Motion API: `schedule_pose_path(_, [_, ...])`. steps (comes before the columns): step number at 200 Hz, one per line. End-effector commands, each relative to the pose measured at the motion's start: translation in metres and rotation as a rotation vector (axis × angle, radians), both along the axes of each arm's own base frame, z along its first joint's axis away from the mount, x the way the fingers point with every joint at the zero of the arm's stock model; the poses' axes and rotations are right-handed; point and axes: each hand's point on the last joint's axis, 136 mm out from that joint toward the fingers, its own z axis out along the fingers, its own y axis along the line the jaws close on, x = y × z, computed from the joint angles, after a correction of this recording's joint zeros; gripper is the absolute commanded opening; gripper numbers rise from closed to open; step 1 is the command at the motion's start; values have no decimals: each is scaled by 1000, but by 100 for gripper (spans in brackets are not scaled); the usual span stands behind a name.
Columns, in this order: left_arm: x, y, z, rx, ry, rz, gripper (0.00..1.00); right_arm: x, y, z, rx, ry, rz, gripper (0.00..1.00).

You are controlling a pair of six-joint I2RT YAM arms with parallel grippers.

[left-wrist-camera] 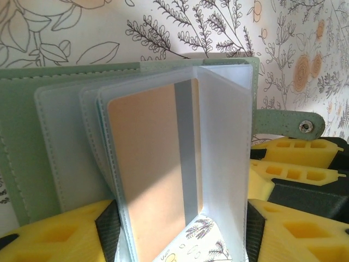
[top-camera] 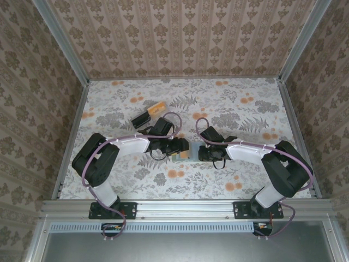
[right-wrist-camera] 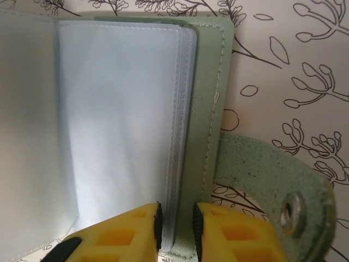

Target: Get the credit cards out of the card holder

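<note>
Right now the left gripper [left-wrist-camera: 180, 240] stands released, jaws spread wide on either side of an upright clear sleeve [left-wrist-camera: 223, 164]. No pinch can be made out on that leaf. In the leaf next to it sits the tan card [left-wrist-camera: 147, 174], grey stripe down its edge, still tucked in its pocket. The pages fan open, which looks meant to expose the card for a pull.

Over to the right gripper [right-wrist-camera: 177, 229]: part open, jaws slightly apart on the near edge of the holder [right-wrist-camera: 210, 109], straddling cover and sleeve stack as one. That reads as the anchor, about to pin the green wallet flat so it won't drag when the card slides. The snap strap [right-wrist-camera: 272, 174] flops loose beside it, undone.

From above, both grippers meet mid-table with the holder between them. It lies open on the table [top-camera: 218, 98], a pale floral print with orange blooms. A black-and-orange block [top-camera: 148, 114] sits behind the left arm, apart from the action. Patterned walls [top-camera: 180, 38] box in the far side and both flanks, set in a metal frame.
</note>
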Motion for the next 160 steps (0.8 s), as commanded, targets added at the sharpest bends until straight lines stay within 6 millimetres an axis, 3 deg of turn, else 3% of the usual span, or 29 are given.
schedule_pose_path(1, [1, -11, 13, -42, -30, -34, 72, -12, -1, -15, -7, 59, 0, 26])
schedule_pose_path(10, [1, -11, 14, -43, -34, -35, 80, -12, -1, -15, -8, 57, 0, 26])
schedule_pose_path(83, [-1, -14, 18, -82, -48, -49, 95, -11, -2, -14, -5, 54, -8, 28])
schedule_pose_path(160, [-3, -23, 22, -110, -46, -79, 93, -11, -1, -14, -3, 53, -8, 28])
